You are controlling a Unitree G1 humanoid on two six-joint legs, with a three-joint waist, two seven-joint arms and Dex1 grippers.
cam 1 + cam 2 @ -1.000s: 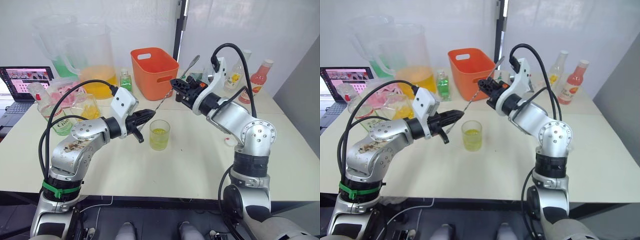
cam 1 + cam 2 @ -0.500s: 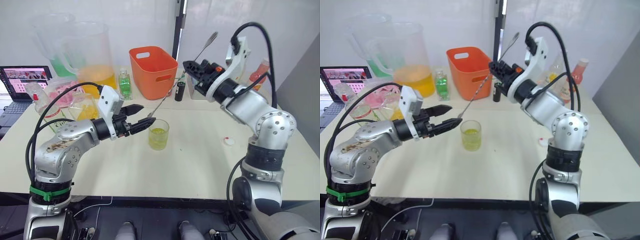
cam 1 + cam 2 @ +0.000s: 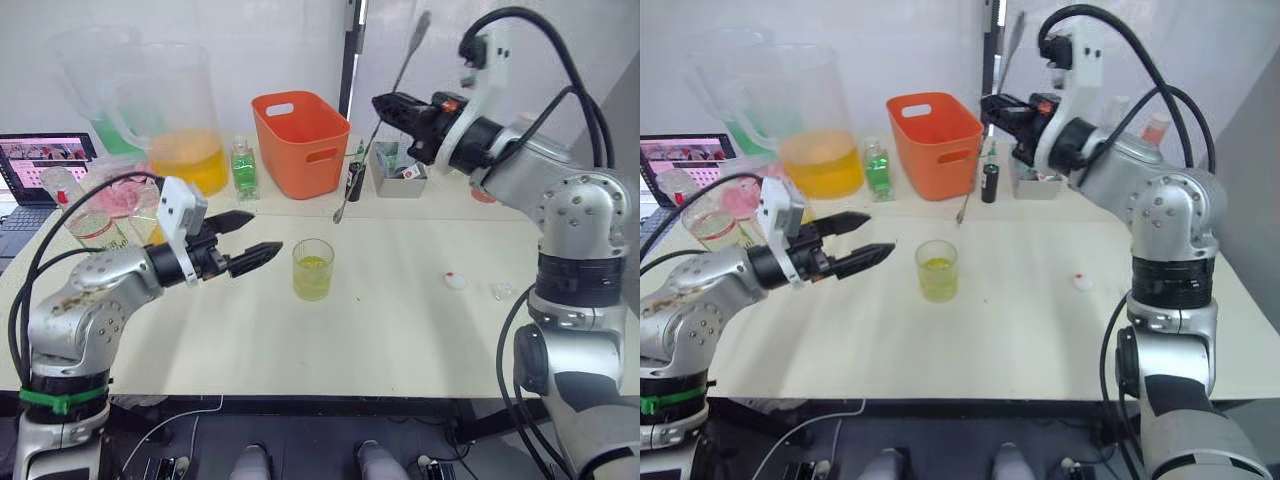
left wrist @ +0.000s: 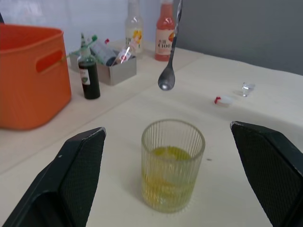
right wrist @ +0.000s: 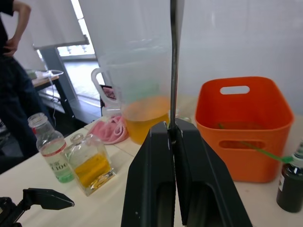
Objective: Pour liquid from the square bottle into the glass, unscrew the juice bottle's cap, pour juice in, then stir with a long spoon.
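Right tool [image 3: 385, 104] clamps long spoon [image 3: 380, 117] mid-shaft; spoon has swung from slanted to near upright, bowl hanging above and just right-far of glass [image 3: 312, 269]. Left tool [image 3: 245, 235], jaws wide apart and empty, has let go of spoon, pulled back left. Stirring not yet begun. Glass mid-worktop [image 3: 400, 330] holds shallow yellow-green liquid. Juice bottle [image 3: 82, 207] far left. Pitcher [image 3: 185, 120] holds orange liquid.

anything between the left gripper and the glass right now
No: in the left wrist view, only bare table lies between the open left gripper and the glass.
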